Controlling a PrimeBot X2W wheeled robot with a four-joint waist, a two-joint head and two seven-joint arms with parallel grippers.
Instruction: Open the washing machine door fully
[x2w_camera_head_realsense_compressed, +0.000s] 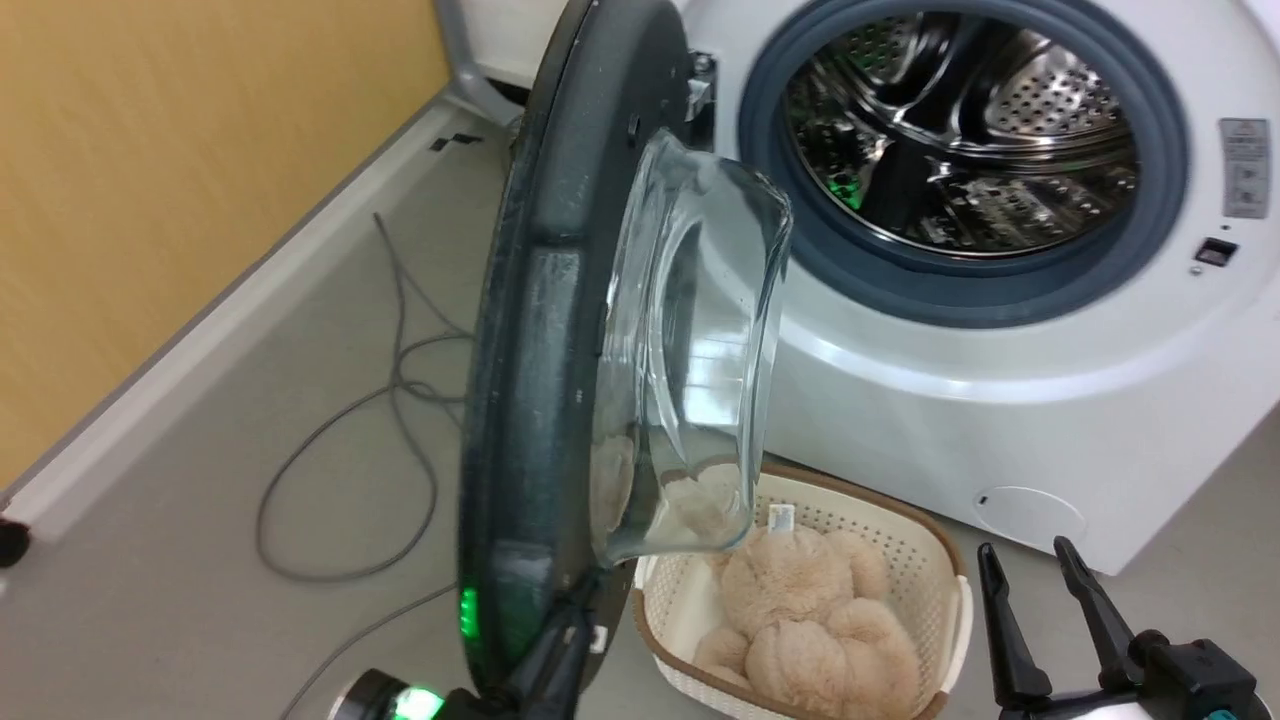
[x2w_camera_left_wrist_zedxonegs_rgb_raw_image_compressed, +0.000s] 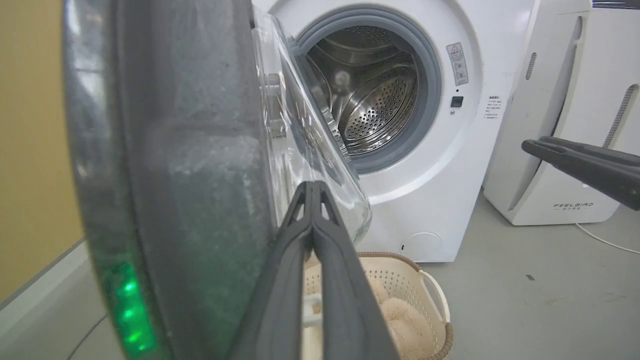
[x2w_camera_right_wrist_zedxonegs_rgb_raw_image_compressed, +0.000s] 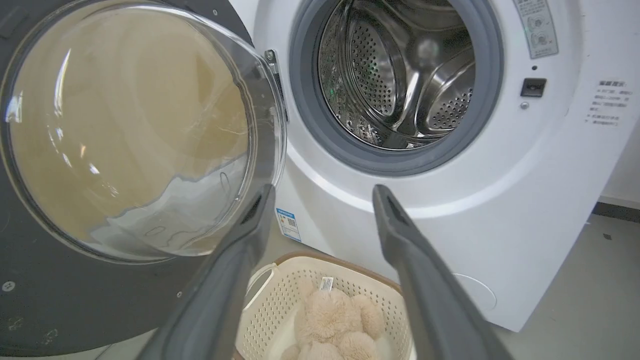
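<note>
**Head and wrist views of the front-loader with its door open.** We see the washing machine door (x2w_camera_head_realsense_compressed: 540, 330) standing out from the washing machine (x2w_camera_head_realsense_compressed: 1000, 400), roughly square to the white front and edge-on in the head view. It is carried at its far side by the hinge (x2w_camera_head_realsense_compressed: 702, 88).

The left gripper (x2w_camera_left_wrist_zedxonegs_rgb_raw_image_compressed: 312, 186) has its two fingers pressed together from the tips down, with nothing between them. In its own wrist view the door's dark inner face rises immediately left of the fingers. The glass bowl (x2w_camera_left_wrist_zedxonegs_rgb_raw_image_compressed: 300, 150) bulges just ahead of the tips. We cannot tell whether the fingers touch the door or only lie beside it. In the head view this gripper sits at the door's lowest rim, next to a green light (x2w_camera_head_realsense_compressed: 467, 612).

The right gripper (x2w_camera_right_wrist_zedxonegs_rgb_raw_image_compressed: 324, 189) has its fingers wide apart around empty air, well away from the door. Ahead of it and above its tips we see the steel drum (x2w_camera_right_wrist_zedxonegs_rgb_raw_image_compressed: 400, 75), ringed by the grey gasket (x2w_camera_right_wrist_zedxonegs_rgb_raw_image_compressed: 310, 125). The bowl lies ahead, to the left of its left finger. Low in its wrist view, between the two fingers, stands a pale perforated basket (x2w_camera_right_wrist_zedxonegs_rgb_raw_image_compressed: 280, 300) holding a beige plush toy (x2w_camera_right_wrist_zedxonegs_rgb_raw_image_compressed: 330, 320), just before the machine's front.

In the left wrist view a smaller white appliance (x2w_camera_left_wrist_zedxonegs_rgb_raw_image_compressed: 550, 125) stands beyond the right gripper's fingers. A grey cable (x2w_camera_head_realsense_compressed: 399, 330) loops on the floor, across the door from the left gripper.
</note>
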